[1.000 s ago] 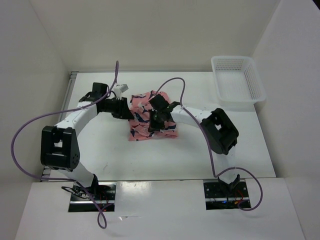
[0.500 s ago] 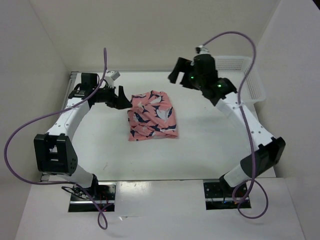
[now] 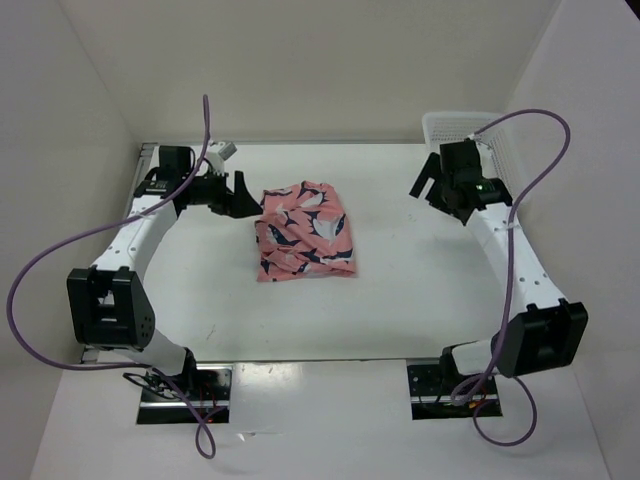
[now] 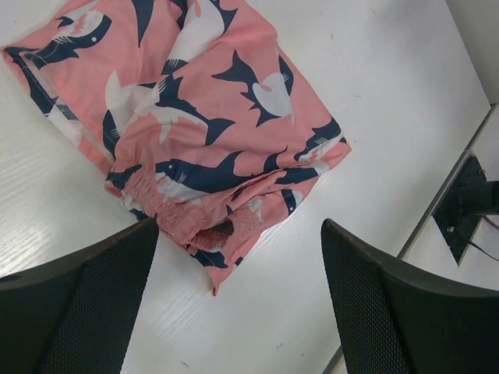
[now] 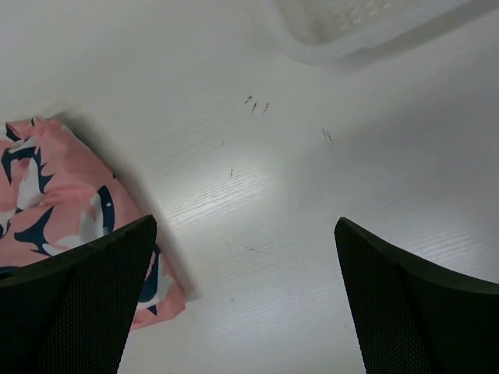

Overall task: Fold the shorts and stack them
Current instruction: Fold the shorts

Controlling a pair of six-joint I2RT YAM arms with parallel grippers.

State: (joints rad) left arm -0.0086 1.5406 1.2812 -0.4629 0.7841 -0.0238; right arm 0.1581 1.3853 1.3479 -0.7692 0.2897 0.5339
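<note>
Moved: right pincer (image 3: 428, 180) left the shorts (image 3: 305, 232) for the tabletop's (image 3: 400, 290) far right corner.
Pincers: both wide, empty (left pincer (image 3: 245, 194) just beside shorts).
Shorts: folded, mid-tabletop.
Risk: left pincer snagging the fold open.

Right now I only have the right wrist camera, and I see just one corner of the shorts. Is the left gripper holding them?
Observer: No. In the top view the left gripper is open beside the far left corner of the shorts, holding nothing.
Operator: Are they folded?
Observer: Yes, they lie as a compact folded bundle mid-table. The left wrist view shows the gathered waistband at the edge facing that gripper.
Operator: And where is my gripper?
Observer: The right gripper is open, well to the right of the shorts and close to the white basket.
</note>
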